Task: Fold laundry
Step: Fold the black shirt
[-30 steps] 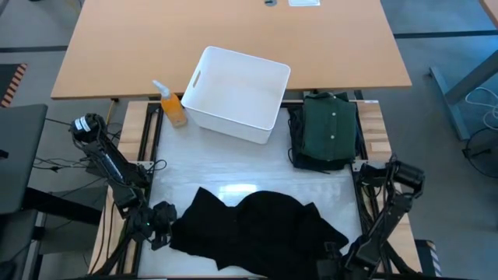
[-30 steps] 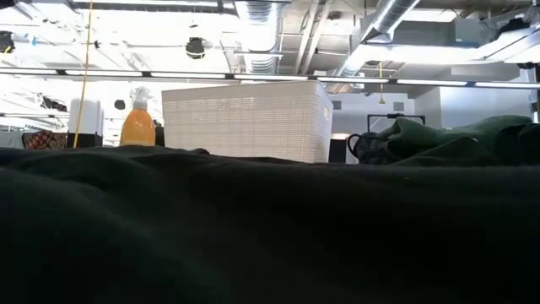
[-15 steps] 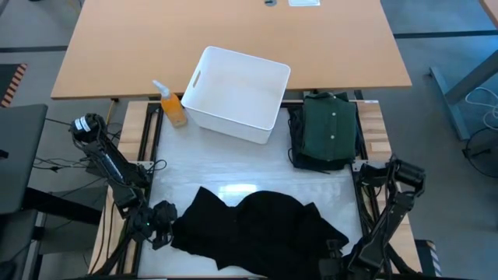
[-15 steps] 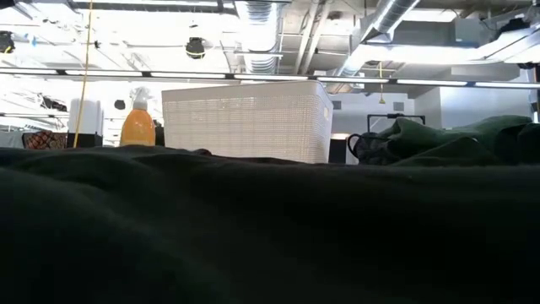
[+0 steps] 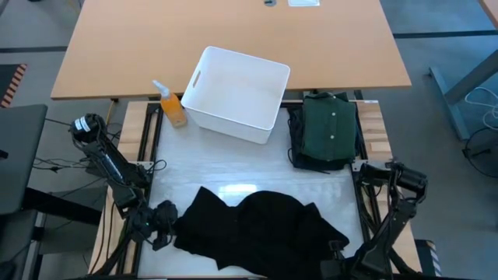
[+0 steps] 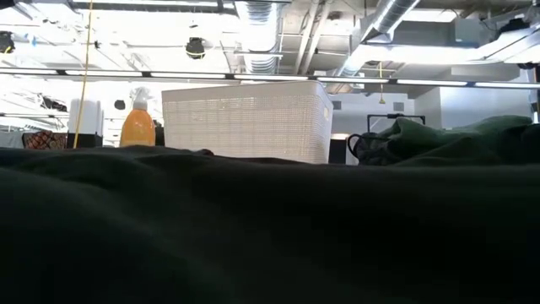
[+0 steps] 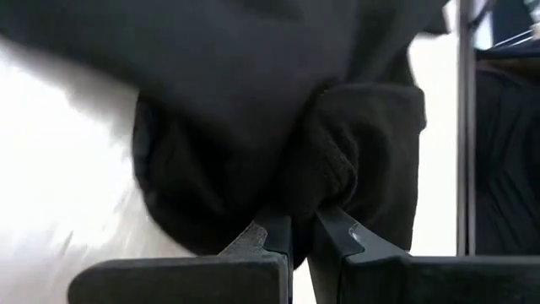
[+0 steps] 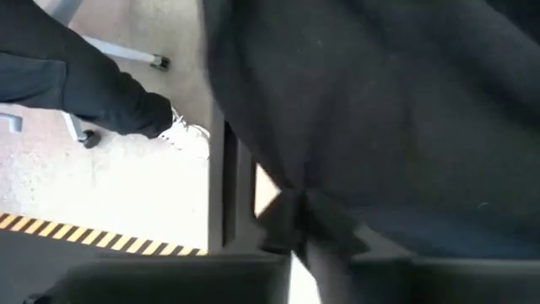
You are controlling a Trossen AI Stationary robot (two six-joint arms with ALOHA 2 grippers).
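Sprawled across the table's near edge: black garment (image 5: 257, 225), soft, limp, light, best taken at corners. Clamped on its left corner, left gripper (image 7: 301, 230). At its right corner, right gripper (image 8: 291, 221), apparently pinching cloth too. Farther back, clear of the work: white bin (image 5: 237, 93), folded green shirt (image 5: 327, 128), orange spray bottle (image 5: 173, 107).

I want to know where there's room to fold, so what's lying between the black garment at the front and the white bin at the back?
In the high view, only bare white table lies between the black garment and the white bin.
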